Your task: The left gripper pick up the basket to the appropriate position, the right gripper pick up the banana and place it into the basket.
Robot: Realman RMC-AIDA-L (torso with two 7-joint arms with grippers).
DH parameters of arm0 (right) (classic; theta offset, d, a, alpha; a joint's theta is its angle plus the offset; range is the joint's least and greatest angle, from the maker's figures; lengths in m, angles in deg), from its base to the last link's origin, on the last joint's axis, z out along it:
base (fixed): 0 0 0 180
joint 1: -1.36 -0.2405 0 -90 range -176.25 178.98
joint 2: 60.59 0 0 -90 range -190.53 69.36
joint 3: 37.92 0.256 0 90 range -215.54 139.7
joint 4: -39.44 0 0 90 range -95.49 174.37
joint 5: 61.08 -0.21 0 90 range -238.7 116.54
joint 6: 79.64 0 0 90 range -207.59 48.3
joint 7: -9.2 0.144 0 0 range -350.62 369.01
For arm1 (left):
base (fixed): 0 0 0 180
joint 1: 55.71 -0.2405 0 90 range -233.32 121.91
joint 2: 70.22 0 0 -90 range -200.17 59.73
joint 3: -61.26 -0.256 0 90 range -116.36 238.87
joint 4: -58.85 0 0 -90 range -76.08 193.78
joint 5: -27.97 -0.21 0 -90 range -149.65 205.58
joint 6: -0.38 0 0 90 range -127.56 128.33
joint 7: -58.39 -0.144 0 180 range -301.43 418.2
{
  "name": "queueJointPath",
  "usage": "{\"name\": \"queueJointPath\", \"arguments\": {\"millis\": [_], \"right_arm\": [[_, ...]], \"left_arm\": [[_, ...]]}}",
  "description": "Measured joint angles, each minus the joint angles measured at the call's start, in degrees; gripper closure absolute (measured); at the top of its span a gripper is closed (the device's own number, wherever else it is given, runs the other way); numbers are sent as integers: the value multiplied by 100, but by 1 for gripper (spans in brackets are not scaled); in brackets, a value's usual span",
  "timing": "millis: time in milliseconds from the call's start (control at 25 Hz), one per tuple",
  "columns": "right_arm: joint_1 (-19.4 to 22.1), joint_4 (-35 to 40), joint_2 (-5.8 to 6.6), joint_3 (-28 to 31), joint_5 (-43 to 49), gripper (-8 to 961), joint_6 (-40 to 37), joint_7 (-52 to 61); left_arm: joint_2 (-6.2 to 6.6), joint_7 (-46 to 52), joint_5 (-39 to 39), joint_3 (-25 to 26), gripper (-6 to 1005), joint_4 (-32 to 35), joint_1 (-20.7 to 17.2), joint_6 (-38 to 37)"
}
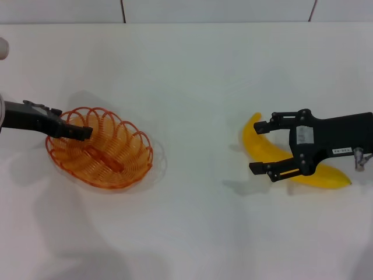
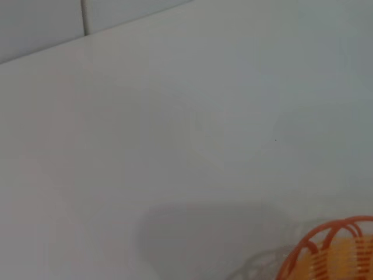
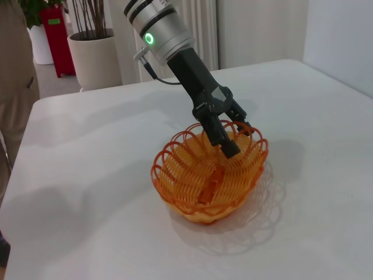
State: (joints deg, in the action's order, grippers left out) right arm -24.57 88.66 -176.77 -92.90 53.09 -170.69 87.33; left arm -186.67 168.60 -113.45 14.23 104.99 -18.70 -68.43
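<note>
Orange basket [image 1: 100, 149]: one, left claw [image 1: 85, 133] open at rim; one banana [image 1: 265, 150], right claw [image 1: 261, 147] open.

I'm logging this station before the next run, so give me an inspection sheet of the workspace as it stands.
Surface: white table, no spills seen.
Job's things: orange wire basket on the table at the robot's left, nothing in it; banana lying on the table at the right.
Clutter: nothing seen.
Grippers: left gripper at the basket's far-left rim, one finger inside and one outside the wire wall; right gripper open, fingers straddling the banana, not closed on it.
Cables: a thin cable at the left wrist.
Surroundings: potted plant, red object and a curtain beyond the table.
</note>
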Motion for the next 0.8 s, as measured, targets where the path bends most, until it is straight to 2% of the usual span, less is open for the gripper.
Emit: {"name": "queueJointPath", "arguments": {"millis": [800], "right_arm": [[9, 0, 0, 23, -9, 59, -23, 1]], "left_arm": [[0, 43, 27, 0, -1, 257, -3, -70]]}}
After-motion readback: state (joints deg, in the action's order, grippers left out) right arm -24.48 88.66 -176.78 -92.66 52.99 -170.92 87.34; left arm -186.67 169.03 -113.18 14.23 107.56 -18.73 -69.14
